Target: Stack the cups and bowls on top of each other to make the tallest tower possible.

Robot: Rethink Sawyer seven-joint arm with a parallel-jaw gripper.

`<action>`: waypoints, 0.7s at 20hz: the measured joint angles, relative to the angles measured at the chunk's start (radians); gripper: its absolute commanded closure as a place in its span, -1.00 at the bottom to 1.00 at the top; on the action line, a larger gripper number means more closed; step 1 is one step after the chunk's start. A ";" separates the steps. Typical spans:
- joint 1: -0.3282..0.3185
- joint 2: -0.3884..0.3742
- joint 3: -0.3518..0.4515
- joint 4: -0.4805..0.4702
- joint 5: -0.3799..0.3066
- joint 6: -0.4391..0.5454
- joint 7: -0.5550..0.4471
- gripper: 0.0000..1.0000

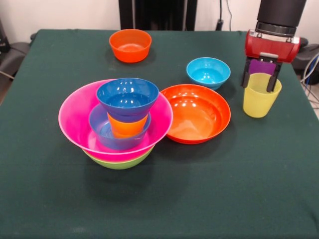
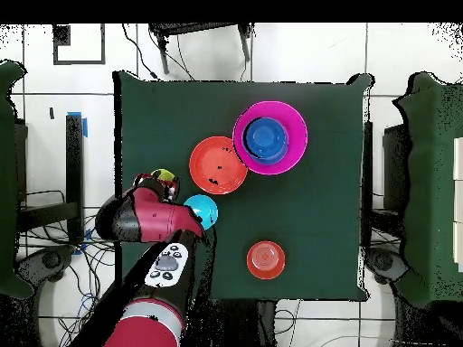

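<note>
While the stack waits half-built, the scene reads from largest thing to smallest:

Table: the dark green cloth-covered table carries every piece, with bare cloth in front of the pile.

Tower: the nested pile of coloured plastic stands left of centre in the front view. A lime green round plastic bowl is the base and a large glossy pink bowl sits inside it, probably because the widest pieces give the steadiest footing. Inside the pink bowl are a small blue bowl, an orange tapered plastic cup and, topmost, a dark blue bowl.

Shallow bowl: the wide, shallow orange plastic bowl rests on the cloth just beside the pink rim, not stacked.

Arm: the red and black arm reaches down at the front view's right edge. The overhead view shows its bulk over that corner.

Loose bowls: a small orange bowl sits well apart at the far side. A small cyan bowl lies between the shallow bowl and the claw.

Cups: the translucent yellow plastic cup stands upright on the cloth.

Claw: the claw hangs over the yellow cup, dark fingers pinching a translucent purple plastic cup that dips into the yellow one. The likely reason is nesting the two before carrying them to the tower.
</note>
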 measured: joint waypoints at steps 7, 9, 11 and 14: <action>0.001 0.000 -0.006 0.000 -0.001 0.000 0.000 -1.00; 0.001 0.000 -0.010 0.000 -0.001 0.000 0.000 -1.00; 0.001 0.000 -0.012 0.000 -0.001 0.000 0.000 -1.00; 0.001 0.001 -0.017 0.000 0.000 0.000 0.000 -1.00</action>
